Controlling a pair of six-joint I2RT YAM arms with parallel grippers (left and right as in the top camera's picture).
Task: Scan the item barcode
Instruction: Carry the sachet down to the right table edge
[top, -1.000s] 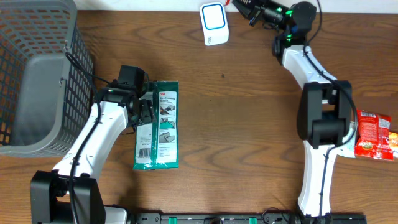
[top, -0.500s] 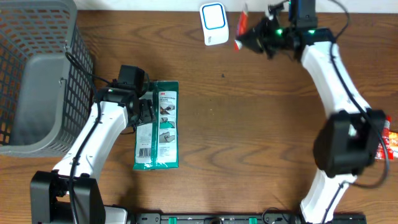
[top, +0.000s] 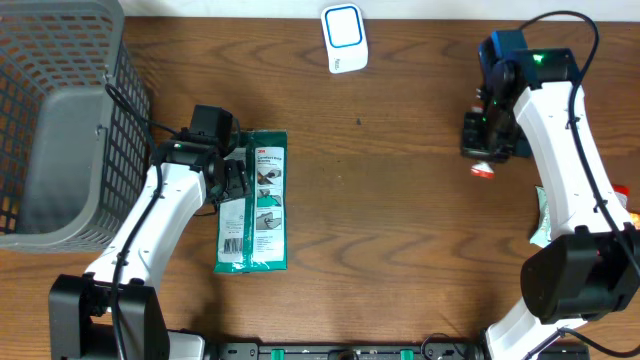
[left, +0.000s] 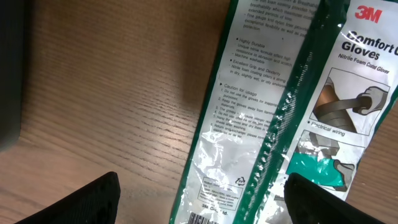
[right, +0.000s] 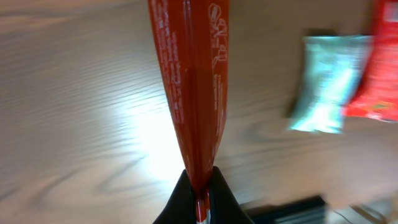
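Between the tips of the right claw (right: 199, 190), clamped tight, a red packet (right: 189, 81) juts straight outward.

text log | glove packet (left: 267, 93) | "3M" | "Comfort" / "Gloves" | "Nitrile Foam" | back panel: "Caution for usage"

mock checkout: barcode scanner (top: 343, 38), shopping basket (top: 128, 95)

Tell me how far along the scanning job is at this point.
Done: the red packet was at the white scanner a moment ago, so it looks presented. In hand: the right gripper is shut on it, carrying it away. Left: the glove pack lies on the table under the open left gripper, not yet picked up.
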